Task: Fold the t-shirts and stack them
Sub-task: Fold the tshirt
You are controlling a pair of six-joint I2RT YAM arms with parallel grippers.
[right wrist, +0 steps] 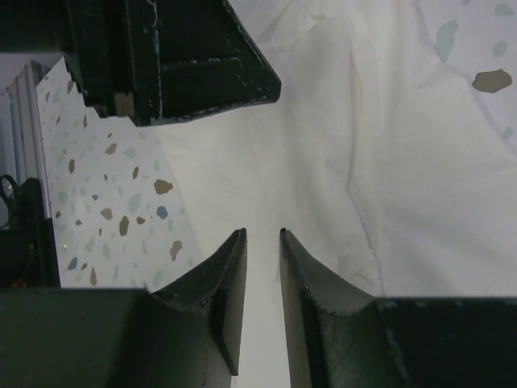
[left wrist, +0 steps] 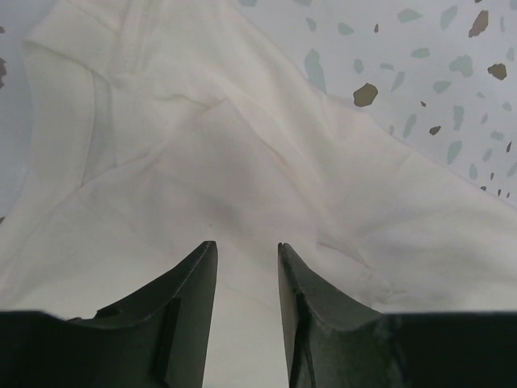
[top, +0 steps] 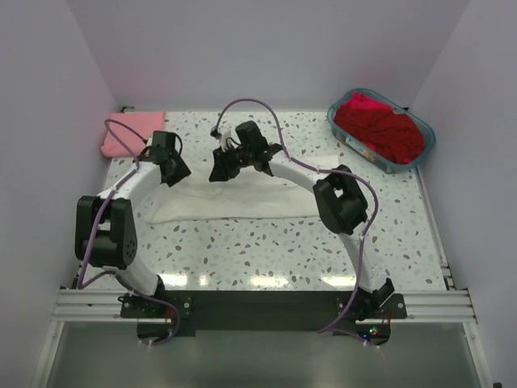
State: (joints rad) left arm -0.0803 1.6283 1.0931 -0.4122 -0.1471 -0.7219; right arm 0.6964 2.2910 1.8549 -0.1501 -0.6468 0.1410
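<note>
- Count: one white shirt (top: 242,200), one pink shirt (top: 133,133), a heap of red shirts (top: 380,129) whose number is unclear.
- White shirt: creased and plain, folded into a long band, lying directly under both grippers.
- Left gripper (left wrist: 246,246) and right gripper (right wrist: 262,233): jaws parted, nothing grasped.
- Pink shirt: folded, beyond and left of the left gripper.
- Red shirts: in the basket (top: 333,120), well right of the right gripper.

arms (top: 139,187) — white links, black joints | cables (top: 246,100) — purple loops
</note>
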